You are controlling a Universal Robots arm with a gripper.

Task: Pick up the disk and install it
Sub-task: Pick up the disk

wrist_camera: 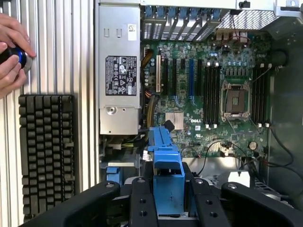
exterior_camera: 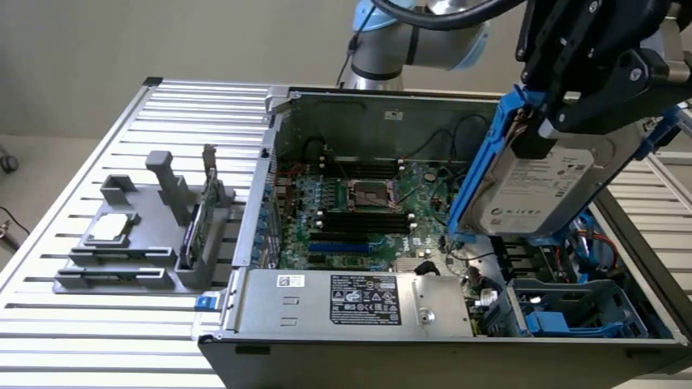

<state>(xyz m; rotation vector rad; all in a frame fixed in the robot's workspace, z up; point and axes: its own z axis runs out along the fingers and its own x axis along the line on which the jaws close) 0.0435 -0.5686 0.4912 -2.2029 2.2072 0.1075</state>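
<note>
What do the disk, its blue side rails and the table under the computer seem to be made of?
The disk: apparently metal, silver-grey with a dull sheen, and a white paper-like label. The blue side rails: probably moulded plastic, uniformly bright and slightly glossy. The table: likely aluminium slats, pale, ribbed and softly reflective.

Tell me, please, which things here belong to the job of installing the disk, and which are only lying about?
Belong to the job:
- disk, held in the gripper
- open computer case
- drive cage

Lying about:
- grey holder
- small processor on it
- keyboard
</note>
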